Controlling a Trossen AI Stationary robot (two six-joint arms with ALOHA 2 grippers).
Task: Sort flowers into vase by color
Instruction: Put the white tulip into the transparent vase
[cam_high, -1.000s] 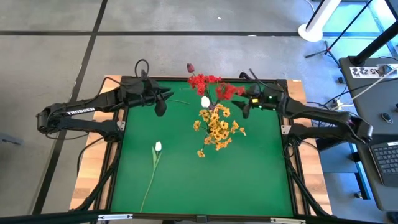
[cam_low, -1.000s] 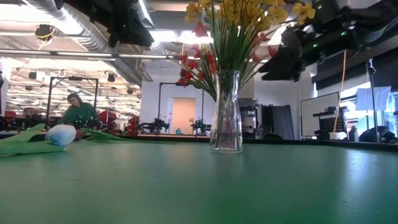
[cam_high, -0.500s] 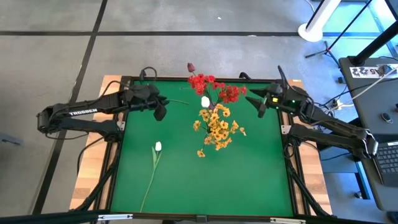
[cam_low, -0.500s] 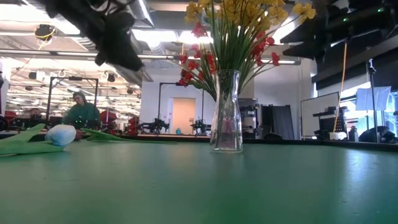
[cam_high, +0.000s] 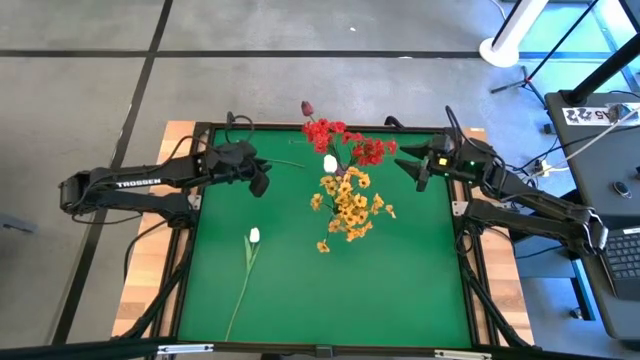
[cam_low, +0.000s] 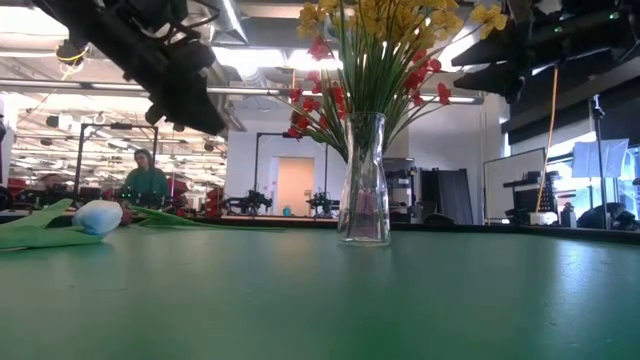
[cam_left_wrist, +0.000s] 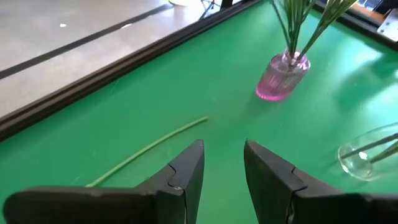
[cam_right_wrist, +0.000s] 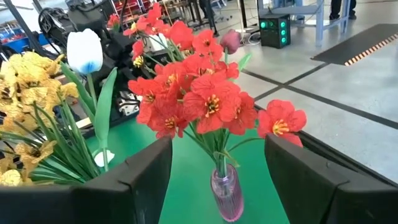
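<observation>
Over the last second the right arm has drawn back from the bouquets. The right gripper (cam_high: 417, 166), which a second ago reached in beside the red flowers (cam_high: 345, 140), now hangs clear of them near the right edge of the surface. The left gripper (cam_high: 260, 176) has come down and hovers above the far left part of the surface. Right jaws stand wide apart and hold nothing; left jaws are partly open and empty.

Judgement: a placement appears to be complete and the arms are free for the next pickup.

Flower positions:
- Red flowers stand in a pink vase (cam_left_wrist: 281, 76) near the far edge.
- Yellow flowers (cam_high: 348, 206) stand in a clear vase (cam_low: 364, 180) near the middle, with one white tulip (cam_high: 330, 162) rising among them.
- A second white tulip (cam_high: 254, 236) lies loose on the surface at front left, stem toward the near edge.
- The green stem (cam_left_wrist: 149, 148) of a loose red tulip lies just ahead of the left gripper.

Surface: green mat (cam_high: 400, 290) in a dark frame.

Room: open workshop with ceiling lights; a person (cam_low: 146, 178) sits far behind the surface.
</observation>
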